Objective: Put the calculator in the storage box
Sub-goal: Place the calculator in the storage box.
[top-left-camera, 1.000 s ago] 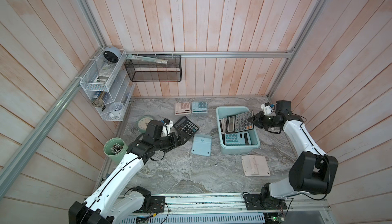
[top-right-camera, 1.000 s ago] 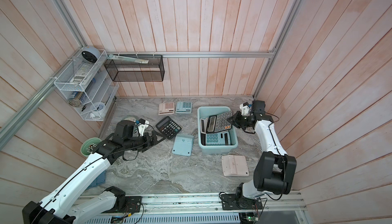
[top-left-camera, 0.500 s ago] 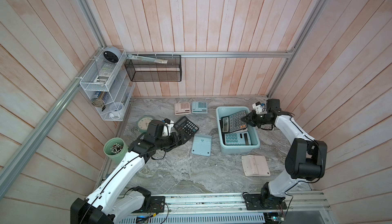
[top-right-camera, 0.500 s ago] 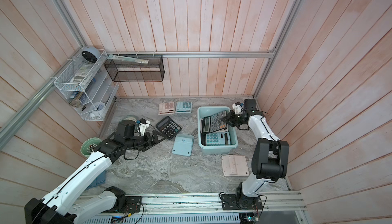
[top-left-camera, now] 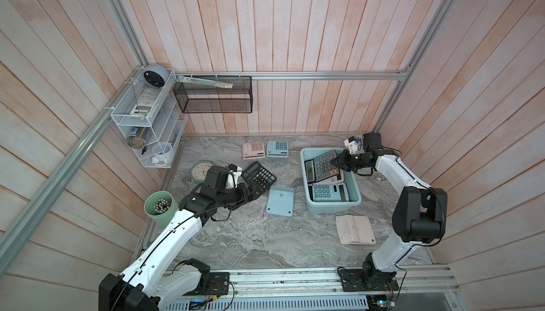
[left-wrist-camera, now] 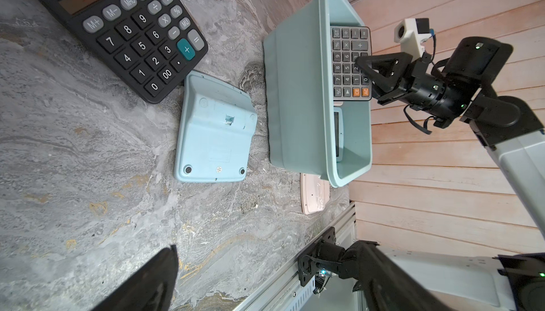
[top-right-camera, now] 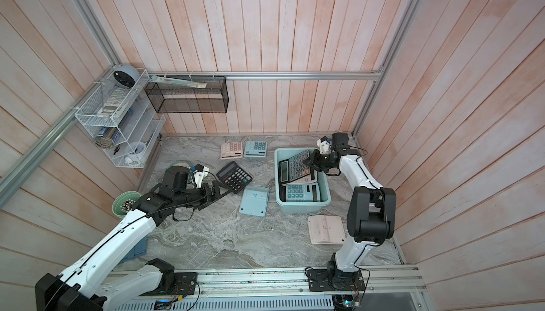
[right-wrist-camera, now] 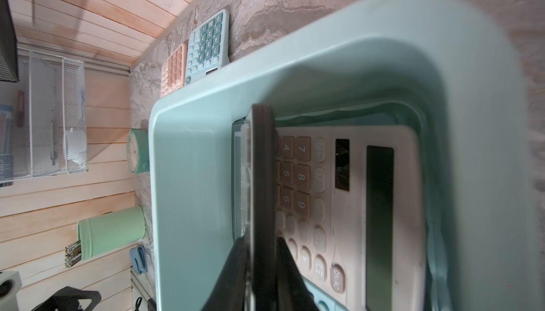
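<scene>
- The right claw (top-left-camera: 336,162) is narrow and pinches the grey calculator (top-left-camera: 321,166) by the end away from its display. Held by that thin edge, it can go down into the box (top-left-camera: 333,207) without the fingers meeting the walls.
- The grey calculator is within the box's outline at the far end, keys up and tilted. Its display end appears to rest on a pink calculator (right-wrist-camera: 339,191) lying inside. I judge it low enough to be let go.
- It sits at a slant because the box floor is taken by the pink one and by a teal calculator (top-left-camera: 328,193) at the box's near end.
- The left claw (top-left-camera: 247,192) is spread wide and holds nothing. It is well apart from the box, with its tips at the near corner of a black calculator (top-left-camera: 259,176), probably lined up for a later pick.
- Between that one and the box, a blue calculator (top-left-camera: 280,200) lies face down.
- Only the right wrist view shows the grip itself. The grey calculator is edge-on between both fingers, one close against each face, with the pink keys beneath.
- The left wrist view shows the right claw reaching in over the box's rim. Both left fingers are visible there, so the wide spread is read from that view as well as the top views.
</scene>
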